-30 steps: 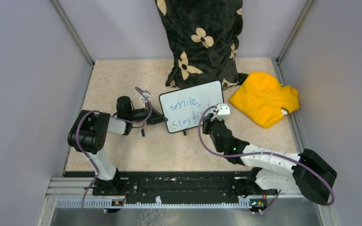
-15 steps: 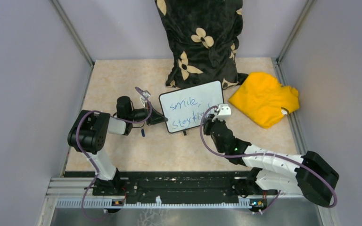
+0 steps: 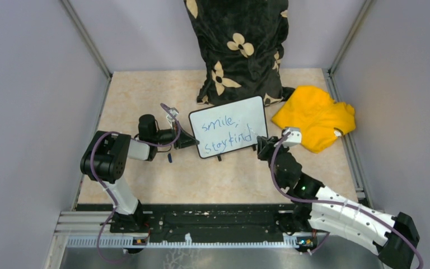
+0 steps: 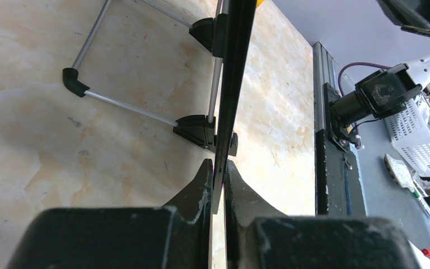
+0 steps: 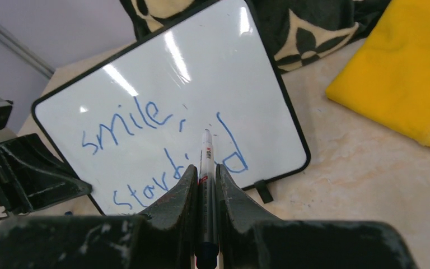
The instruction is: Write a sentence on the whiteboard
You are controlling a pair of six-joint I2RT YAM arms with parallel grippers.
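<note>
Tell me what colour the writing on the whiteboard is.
Blue. The writing on the whiteboard shows best in the right wrist view.

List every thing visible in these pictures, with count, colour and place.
white rectangular whiteboard with dark frame: one, white, table centre.
blue handwritten sentence: one, blue, two lines on the whiteboard.
crumpled yellow cloth: one, yellow, right of the whiteboard.
black pillow with beige flowers: one, black and beige, behind the whiteboard.
thin marker pen: one, pale, gripped before the whiteboard.
small dark object: one, dark, table left of the whiteboard.
left gripper: one, black, shut on the whiteboard's edge.
right gripper: one, black, shut on the marker pen.
</note>
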